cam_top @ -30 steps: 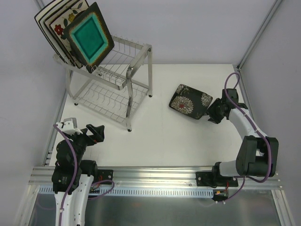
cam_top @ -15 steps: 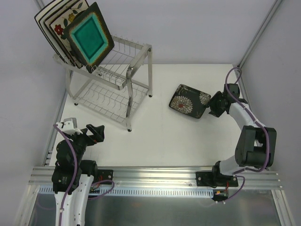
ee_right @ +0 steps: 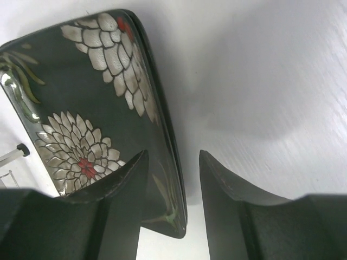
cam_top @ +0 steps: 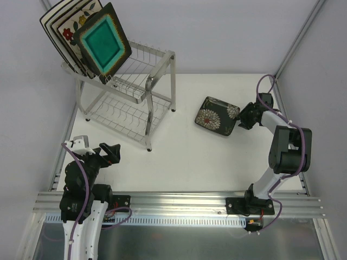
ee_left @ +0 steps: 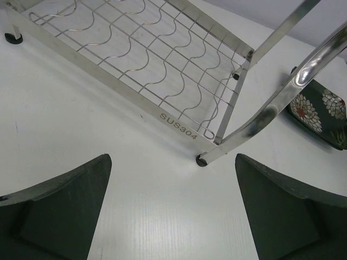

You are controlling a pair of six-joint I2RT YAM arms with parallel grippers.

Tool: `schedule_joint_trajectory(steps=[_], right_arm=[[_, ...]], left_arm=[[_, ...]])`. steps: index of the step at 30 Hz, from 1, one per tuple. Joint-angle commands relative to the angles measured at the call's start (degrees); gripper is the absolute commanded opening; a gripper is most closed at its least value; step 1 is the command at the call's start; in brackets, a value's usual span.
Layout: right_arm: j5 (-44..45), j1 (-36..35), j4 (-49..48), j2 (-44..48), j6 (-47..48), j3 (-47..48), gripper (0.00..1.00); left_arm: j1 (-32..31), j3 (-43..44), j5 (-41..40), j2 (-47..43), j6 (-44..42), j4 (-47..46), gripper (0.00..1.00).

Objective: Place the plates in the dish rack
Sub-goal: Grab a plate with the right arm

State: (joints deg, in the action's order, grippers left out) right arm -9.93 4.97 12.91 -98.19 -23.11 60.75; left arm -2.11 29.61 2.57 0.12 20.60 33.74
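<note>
Plates (cam_top: 101, 46) stand in the dish rack (cam_top: 148, 111); white-bloomed plate (cam_top: 217, 116) lies on table (cam_top: 190, 160).

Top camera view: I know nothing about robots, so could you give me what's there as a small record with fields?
Dish rack: two tiers, standing at the table's far left
In the rack: plates leaning on the upper tier, teal-centred plate in front
On the table: dark plate with white blooms, lying flat
Right gripper: open, fingers either side of that plate's edge
Left gripper: open, holding nothing, facing the rack's near foot
</note>
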Motion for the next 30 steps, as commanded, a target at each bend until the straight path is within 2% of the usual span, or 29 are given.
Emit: schedule_joint_trajectory(steps=[1, 5, 14, 23, 30], right_arm=[[-1.75, 0.21, -3.15, -0.59, 1.75, 3.49, 0.45], [-1.23, 0.30, -2.01, -1.12, 1.85, 4.20, 0.43], [4.83, -2.60, 8.62, 1.86, -1.66, 3.07, 0.40], [5.54, -4.88, 10.21, 6.95, -5.80, -2.13, 0.38], [6.33, -8.22, 11.18, 7.58, -7.56, -3.71, 0.38]], left_arm=[[0.97, -0.07, 0.86, -7.59, 0.49, -0.95, 0.99], [1.14, -0.07, 0.86, -7.59, 0.49, -1.04, 0.99], [1.32, -0.07, 1.03, -7.77, 0.49, -1.04, 0.99], [1.41, -0.07, 1.12, -8.03, 0.49, -1.04, 0.99], [1.49, 0.01, 1.21, -8.21, 0.41, -1.04, 0.99]])
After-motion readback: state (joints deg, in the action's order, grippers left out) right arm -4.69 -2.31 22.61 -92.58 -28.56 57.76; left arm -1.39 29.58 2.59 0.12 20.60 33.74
